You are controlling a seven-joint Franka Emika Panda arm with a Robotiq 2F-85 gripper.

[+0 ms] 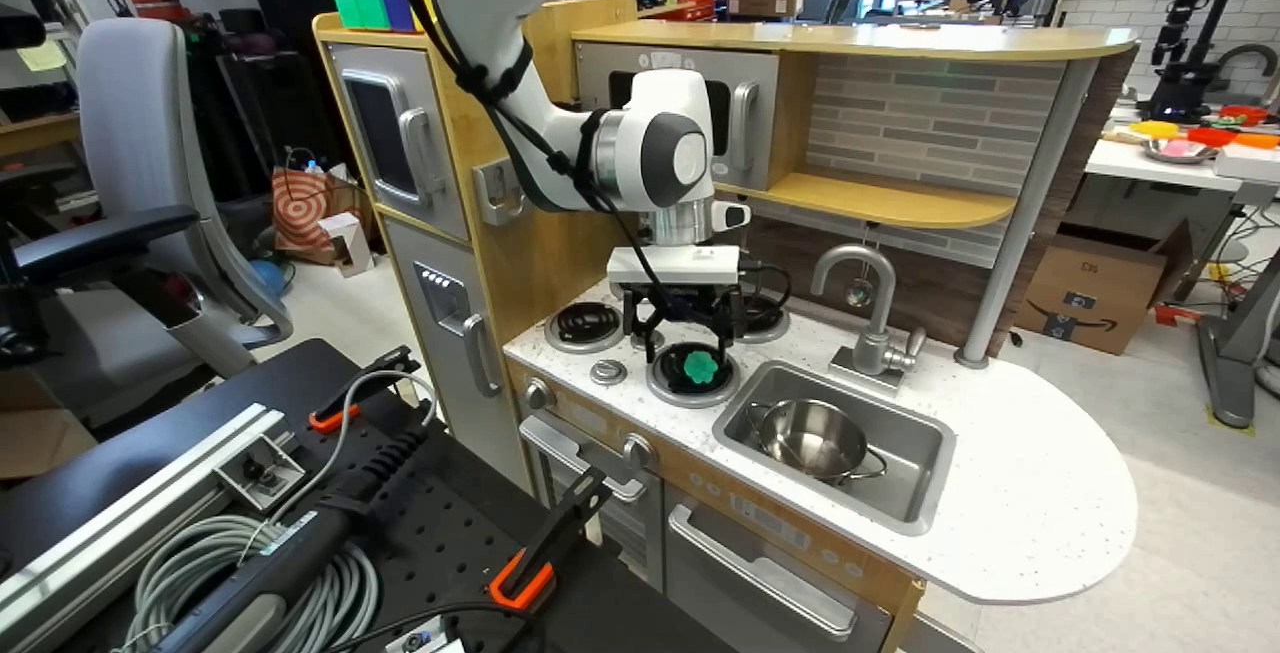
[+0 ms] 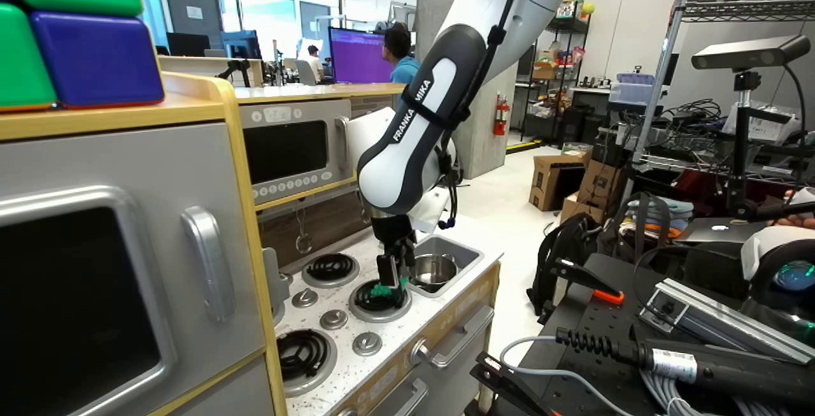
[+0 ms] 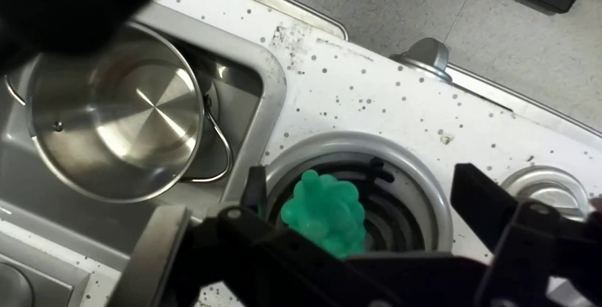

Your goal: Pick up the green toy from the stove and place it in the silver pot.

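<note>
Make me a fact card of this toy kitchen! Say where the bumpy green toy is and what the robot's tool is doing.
What to grab: bumpy green toy
Where it sits: on a round black coil burner of the white speckled stove
What grabs it: black two-fingered tool, open, toy not gripped
Where it goes: round shiny metal pot
Pot's spot: inside the rectangular grey sink
Beside the sink: curved grey faucet
Finished: no, the toy is not in the pot yet

One green toy (image 3: 324,213), one silver pot (image 3: 113,119), one sink (image 1: 905,463) and two fingers (image 3: 480,201) show.
</note>
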